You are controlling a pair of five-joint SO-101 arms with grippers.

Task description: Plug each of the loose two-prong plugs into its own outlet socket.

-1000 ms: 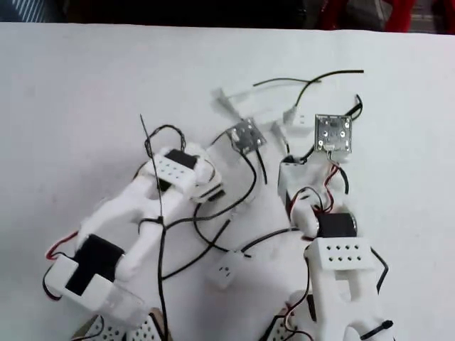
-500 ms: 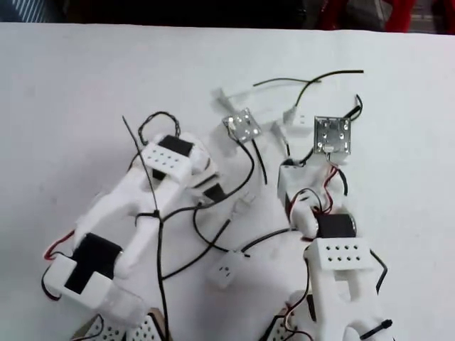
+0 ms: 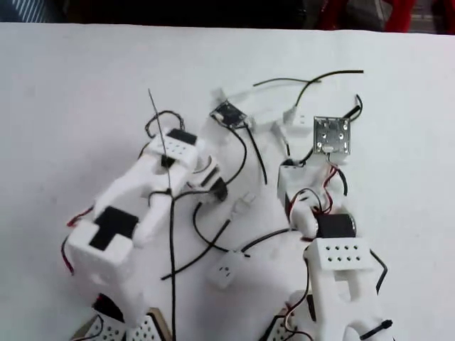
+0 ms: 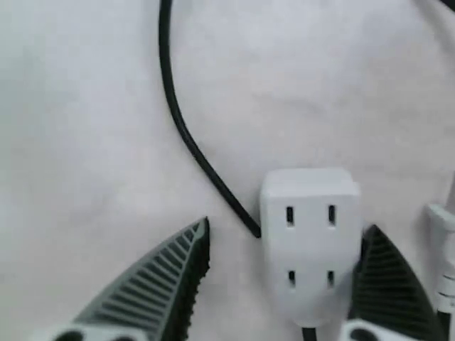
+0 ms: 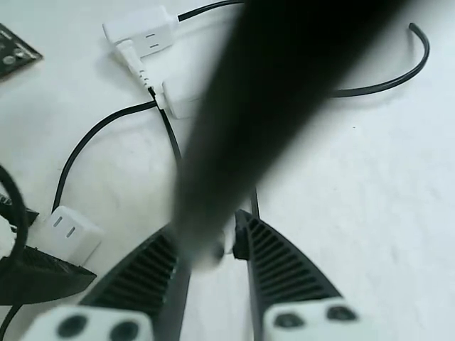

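In the high view, the left gripper (image 3: pixel 212 186) is seen at mid-table (image 3: pixel 71 85), with a loose two-prong plug (image 3: pixel 245 204) lying near it. In the left wrist view, a white outlet socket (image 4: pixel 309 241) is framed between its spread fingers (image 4: pixel 170 277), one of them just beside the socket. In the right wrist view, the right gripper (image 5: pixel 213 234) is crossed by a blurred black cable (image 5: pixel 284 92), but its fingers can be seen apart.

Smooth white plastic outlet socket (image 4: pixel 309 241), glossy black cord (image 4: pixel 186 138), on a matt, faintly textured table (image 4: pixel 78 128).
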